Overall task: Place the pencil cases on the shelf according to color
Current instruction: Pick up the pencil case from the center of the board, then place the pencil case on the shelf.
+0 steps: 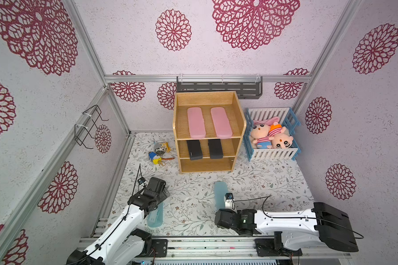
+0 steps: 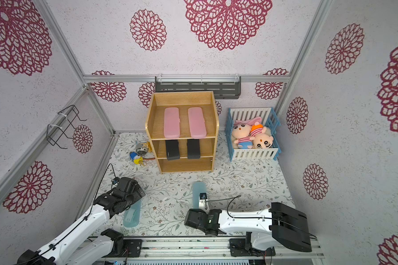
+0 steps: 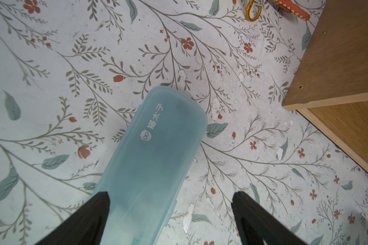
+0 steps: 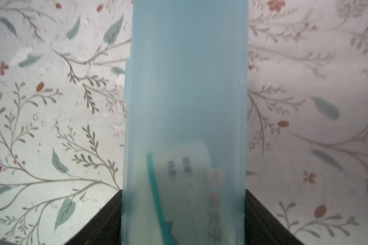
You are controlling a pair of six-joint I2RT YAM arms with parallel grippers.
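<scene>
On the floral table (image 1: 262,183), my right tool (image 4: 183,191) clamps the near end of a blue pencil case (image 4: 187,84); my left tool (image 3: 170,193) is spread wide over the second blue pencil case (image 3: 157,148). Held so near its end, the long case may sag and catch the wooden shelf (image 1: 238,119), whose bottom tier is empty. Print on the second reads "猫太子"; other lettering blurs.

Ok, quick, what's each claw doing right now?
Left claw: open over one blue case, not gripping.
Right claw: closed on the other blue case.
</scene>
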